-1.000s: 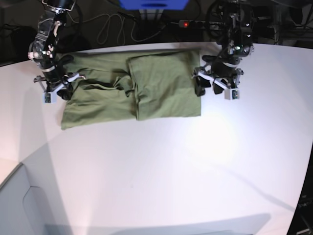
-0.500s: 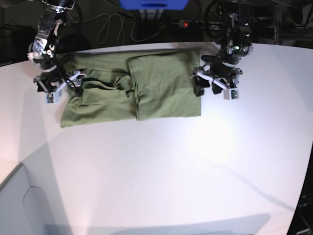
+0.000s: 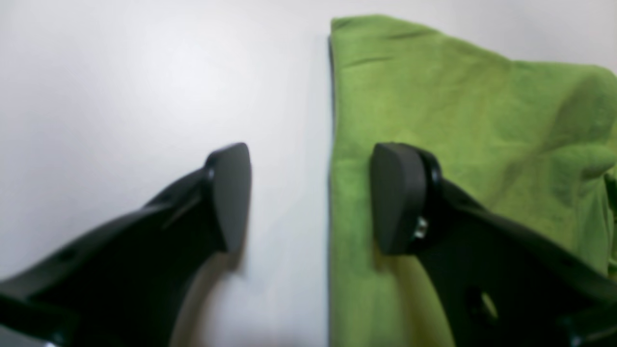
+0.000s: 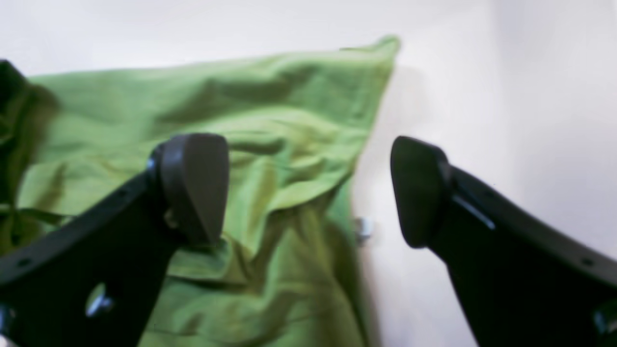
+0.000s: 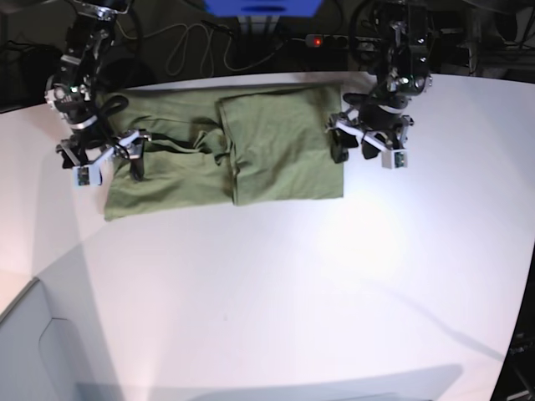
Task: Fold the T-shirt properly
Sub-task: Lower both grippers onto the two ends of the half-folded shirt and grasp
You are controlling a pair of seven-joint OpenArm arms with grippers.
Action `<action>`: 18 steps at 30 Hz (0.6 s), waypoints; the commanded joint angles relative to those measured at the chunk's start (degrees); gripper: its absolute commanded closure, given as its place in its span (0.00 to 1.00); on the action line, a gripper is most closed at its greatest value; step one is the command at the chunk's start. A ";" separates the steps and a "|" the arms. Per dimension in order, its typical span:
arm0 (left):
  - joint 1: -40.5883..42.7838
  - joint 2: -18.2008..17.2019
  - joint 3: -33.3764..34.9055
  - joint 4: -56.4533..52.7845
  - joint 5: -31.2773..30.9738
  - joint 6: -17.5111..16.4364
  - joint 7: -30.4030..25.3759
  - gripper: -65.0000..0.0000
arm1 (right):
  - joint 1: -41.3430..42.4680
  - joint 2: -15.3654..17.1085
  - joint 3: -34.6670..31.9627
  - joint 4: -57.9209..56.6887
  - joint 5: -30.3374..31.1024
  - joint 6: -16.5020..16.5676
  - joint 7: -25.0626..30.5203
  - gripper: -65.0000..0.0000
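Note:
The olive-green T-shirt (image 5: 192, 159) lies flat at the back of the white table (image 5: 292, 292), its right part (image 5: 284, 146) folded over the middle. My left gripper (image 5: 365, 152) stands open at the shirt's right edge. In the left wrist view this gripper (image 3: 313, 197) straddles the edge of the T-shirt (image 3: 472, 125), one finger over cloth and one over bare table. My right gripper (image 5: 110, 163) is open at the shirt's left end. The right wrist view shows it (image 4: 306, 190) empty over the wrinkled T-shirt (image 4: 270, 144) edge.
Behind the table run cables (image 5: 184, 50) and a power strip (image 5: 322, 39) with a red light. A blue object (image 5: 263, 7) sits at the top edge. The table's rim drops to a grey surface (image 5: 25, 351) at the lower left.
My right gripper has opened and let go of the shirt's left end, then shifted slightly toward the front. The left arm has not moved.

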 commanded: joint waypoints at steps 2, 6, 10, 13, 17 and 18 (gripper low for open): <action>-0.06 -0.10 -0.11 0.88 -0.37 -0.36 -1.04 0.41 | 0.48 0.38 -0.90 -1.94 0.14 -0.09 1.09 0.22; -0.06 -0.18 -0.11 0.88 -0.37 -0.36 -1.04 0.41 | 0.83 0.55 -1.08 -5.99 0.23 -0.09 1.53 0.22; -0.24 -0.10 -0.11 0.35 -0.37 -0.36 -1.04 0.41 | 0.31 0.64 -1.08 -6.34 0.14 -0.09 1.62 0.22; -0.41 0.17 -0.11 -0.70 -0.37 -0.36 -1.04 0.41 | 0.22 0.64 -1.08 -6.34 0.14 -0.09 1.62 0.22; -0.50 0.17 -0.11 -1.32 -0.37 -0.36 -1.04 0.41 | -0.84 0.82 -1.08 -6.25 0.05 -0.09 1.27 0.22; -0.50 0.17 -0.11 -1.41 -0.37 -0.36 -1.04 0.41 | -1.37 0.82 -1.26 -6.08 0.05 -0.09 1.36 0.23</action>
